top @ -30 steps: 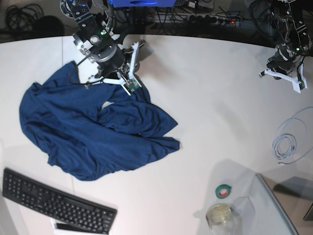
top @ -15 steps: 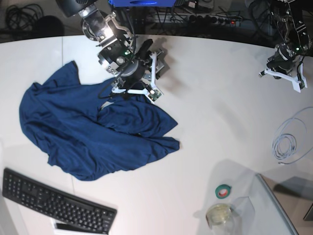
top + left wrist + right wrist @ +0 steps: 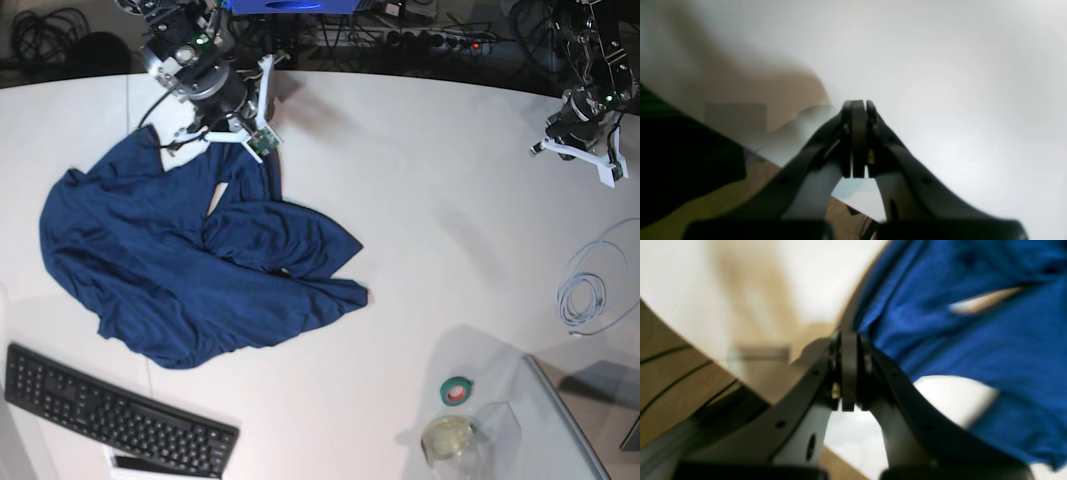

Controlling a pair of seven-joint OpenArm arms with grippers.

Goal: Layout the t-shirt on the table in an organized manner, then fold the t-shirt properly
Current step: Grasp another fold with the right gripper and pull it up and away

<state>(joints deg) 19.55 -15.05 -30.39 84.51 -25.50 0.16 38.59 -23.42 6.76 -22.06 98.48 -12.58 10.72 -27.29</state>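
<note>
The t-shirt (image 3: 190,270) lies crumpled on the left half of the white table (image 3: 420,200), in a loose heap with several folds laid over each other, and one narrow part of it reaches up toward 11 o'clock, where the right gripper (image 3: 240,135) is. In the right wrist view the fingers (image 3: 848,373) of this gripper are pressed together; the blue cloth passes just behind their tips, but it is not clear whether any cloth is pinched between them. The left gripper (image 3: 585,160) hangs over bare table at 2 o'clock, well apart from the shirt, and its fingers (image 3: 858,140) are also closed with nothing between them. The shirt looks like soft, light knit cloth, so it will probably sag, stretch and slide over the smooth table rather than keep any shape. One pinch in the middle would likely only lift a bunch. It seems better to take it at the edges, for example at the shoulders or at two corners of the hem, one for each gripper, and pull it flat before folding. The black keyboard (image 3: 110,415) at 7 o'clock lies near the lower edge of the shirt.
</note>
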